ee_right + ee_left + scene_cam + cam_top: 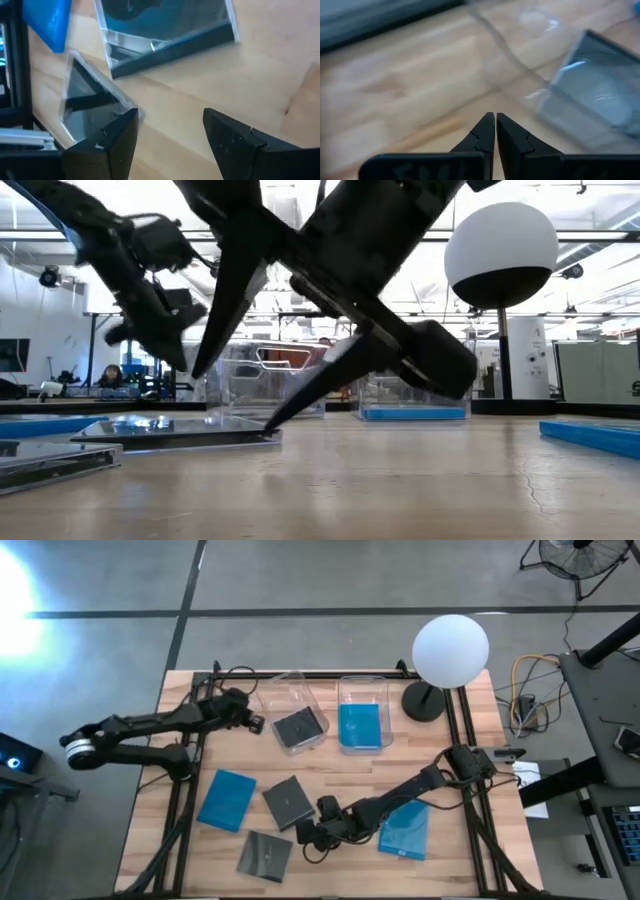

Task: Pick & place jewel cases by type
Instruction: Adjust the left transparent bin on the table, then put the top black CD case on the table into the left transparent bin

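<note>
As I look down on the bench point(330, 770), a white globe lamp point(450, 648) stands on its black base at the far right corner, just beside the right-hand clear bin point(363, 712). Black frame rails point(185, 790) run along both sides of the bench, and cables trail off its right edge.

The right-hand bin holds one blue jewel case point(361, 726); the left-hand bin point(292, 710) holds one dark jewel case point(299, 727).

Four cases lie loose on the bench — a blue one point(227, 800) at the near left, a dark one point(290, 802) beside it, another dark one point(266, 855) nearer the front edge, and a second blue one point(405, 830) at the near right, partly under my right arm.

My right end effector point(312, 835) sits low between the two loose dark cases, fingers spread wide with nothing between them; the wrist view shows one finger point(120, 132) above the corner of the front dark case.

My left end effector point(255, 722) hovers just beside the left-hand bin, fingers pressed together and empty.

I can read no labels or writing.
</note>
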